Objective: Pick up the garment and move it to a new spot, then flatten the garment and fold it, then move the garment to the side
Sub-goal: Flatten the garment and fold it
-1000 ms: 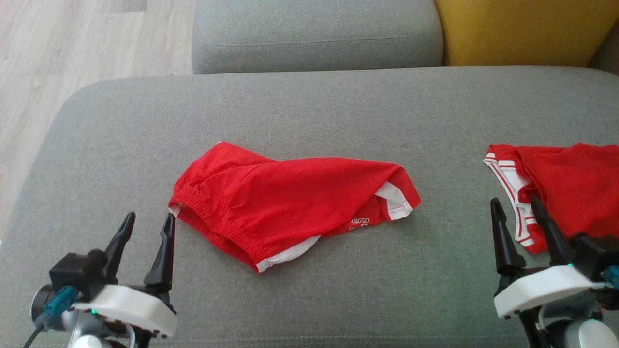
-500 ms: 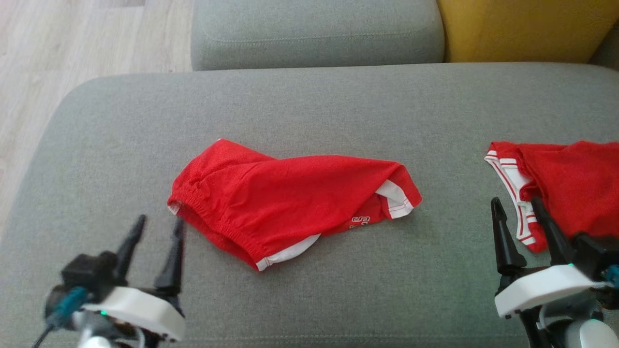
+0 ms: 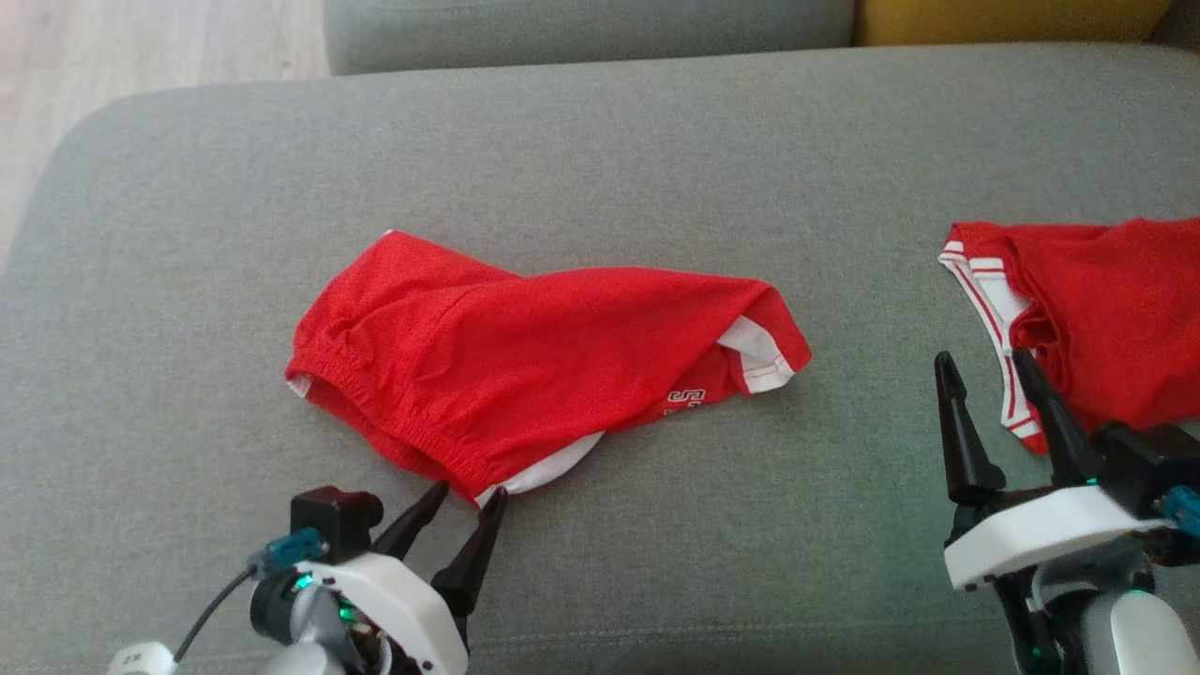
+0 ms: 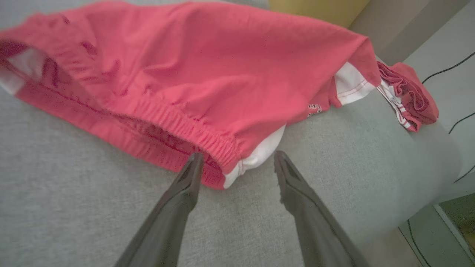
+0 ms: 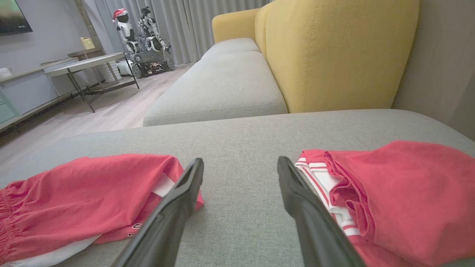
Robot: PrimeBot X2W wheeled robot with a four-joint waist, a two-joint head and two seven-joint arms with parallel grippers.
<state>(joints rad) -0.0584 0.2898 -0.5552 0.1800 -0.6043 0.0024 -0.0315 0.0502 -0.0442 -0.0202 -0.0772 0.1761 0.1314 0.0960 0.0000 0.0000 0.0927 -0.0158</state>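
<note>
The crumpled red fabric shorts with white trim [image 3: 544, 366] lie in the middle of the grey fabric sofa cushion [image 3: 656, 150]. The left hand [image 3: 471, 489] stands wide, its fingers either side of the shorts' near waistband corner. The right hand [image 3: 980, 359], also wide and empty, hovers just beside a second red-and-white garment [image 3: 1106, 319] at the cushion's right.

- Red shorts [image 3: 544, 361] are laid crumpled on a grey cushion [image 3: 600, 150].
- The left gripper [image 3: 471, 489] is set, fingers parted, at their near corner.
- The right gripper [image 3: 979, 356] is held parted beside a second red garment [image 3: 1116, 319].
</note>
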